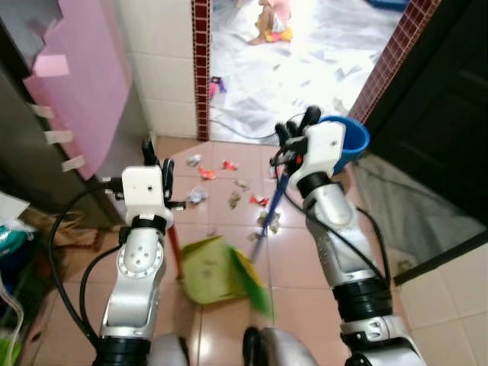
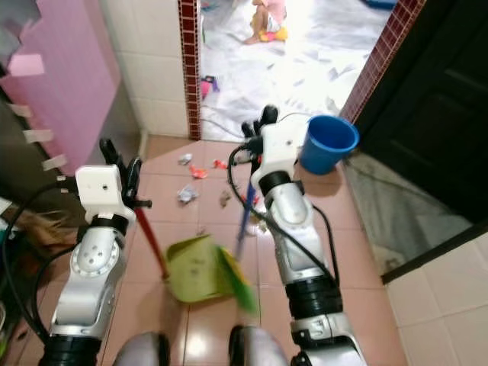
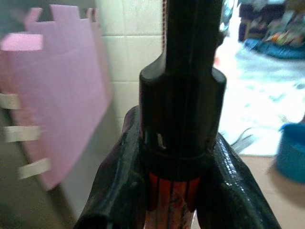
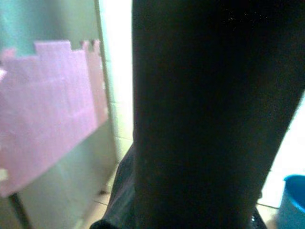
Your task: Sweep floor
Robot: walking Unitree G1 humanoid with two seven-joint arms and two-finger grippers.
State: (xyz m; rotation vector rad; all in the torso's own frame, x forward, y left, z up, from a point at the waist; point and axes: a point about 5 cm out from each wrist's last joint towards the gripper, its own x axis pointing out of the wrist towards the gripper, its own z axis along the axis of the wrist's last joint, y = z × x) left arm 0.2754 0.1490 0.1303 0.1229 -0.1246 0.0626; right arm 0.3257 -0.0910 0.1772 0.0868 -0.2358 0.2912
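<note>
My left gripper is shut on the red handle of a green dustpan that rests on the pink tiled floor. In the left wrist view the fingers clamp the handle's black grip. My right gripper is shut on the blue stick of a broom; its green bristles are blurred beside the dustpan. Scraps of litter lie scattered on the tiles beyond the dustpan.
A blue bucket stands by the doorway at the right. A pink foam mat is taped to the grey panel at the left. A dark door is on the right. Beyond the threshold, a person sits on a littered pale floor.
</note>
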